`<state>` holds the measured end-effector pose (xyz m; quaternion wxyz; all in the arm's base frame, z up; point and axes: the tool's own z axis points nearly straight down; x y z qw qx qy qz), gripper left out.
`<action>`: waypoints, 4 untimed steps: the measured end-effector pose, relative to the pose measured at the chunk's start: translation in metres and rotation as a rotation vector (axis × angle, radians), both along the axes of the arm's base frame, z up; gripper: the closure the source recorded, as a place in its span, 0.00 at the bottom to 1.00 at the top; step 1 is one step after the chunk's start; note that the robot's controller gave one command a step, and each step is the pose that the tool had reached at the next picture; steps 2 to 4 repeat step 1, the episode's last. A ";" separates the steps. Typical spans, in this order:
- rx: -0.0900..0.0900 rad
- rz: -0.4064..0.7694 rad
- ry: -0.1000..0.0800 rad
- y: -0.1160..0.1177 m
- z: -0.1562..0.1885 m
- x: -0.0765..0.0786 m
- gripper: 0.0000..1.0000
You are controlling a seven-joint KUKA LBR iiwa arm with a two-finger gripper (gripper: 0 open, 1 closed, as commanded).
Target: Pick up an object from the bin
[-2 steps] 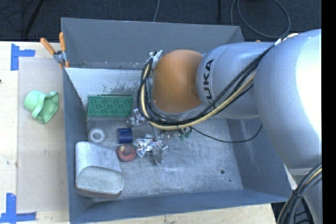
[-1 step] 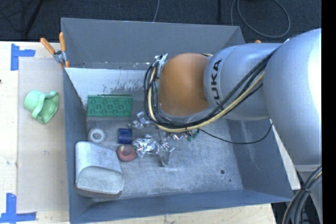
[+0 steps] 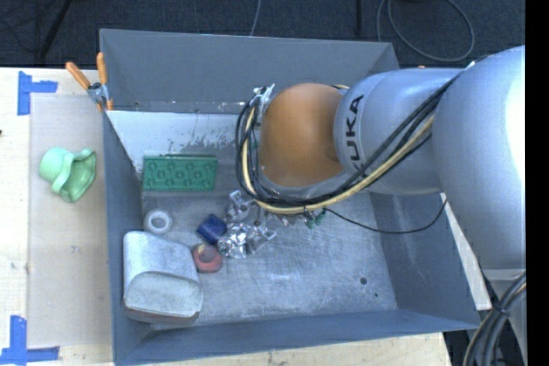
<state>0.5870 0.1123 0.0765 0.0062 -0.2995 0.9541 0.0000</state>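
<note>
Silver arm [image 3: 446, 141] enters from the right and fills the upper right of the grey metal bin [image 3: 257, 64]. Its wrist carries a rounded orange cover [image 3: 296, 137], with yellow and black cables [image 3: 249, 159] looped around the cover's left side. Largest loose item: pale grey block [image 3: 160, 279] with rounded corners, lying in the near-left corner of the bin floor against the left wall. Next: flat green studded plate [image 3: 179, 174], lying at the far-left of the floor near the back wall, well apart from the block. Outside the bin, on the worktop [image 3: 60, 270] to the left, lies a pale green moulded object [image 3: 69, 173]. Gripper [image 3: 244, 234] is low over the middle of the floor, below the orange cover; whether it is apart or together cannot be told, and nothing can be made out in its grasp. Nearest things: a small blue piece [image 3: 211, 229] just beside the gripper on its left, contact not resolvable, and a small red round piece [image 3: 207, 258] just below the blue one, touching the block's right edge. Smallest: white ring [image 3: 158, 223], flat on the floor left of the blue piece, between plate and block.
</note>
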 end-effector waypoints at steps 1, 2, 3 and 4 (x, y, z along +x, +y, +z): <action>-0.001 -0.004 0.003 0.001 0.125 0.002 1.00; -0.001 -0.004 0.003 0.001 0.125 0.002 1.00; -0.001 -0.004 0.003 0.001 0.125 0.002 1.00; -0.001 -0.004 0.003 0.001 0.125 0.002 1.00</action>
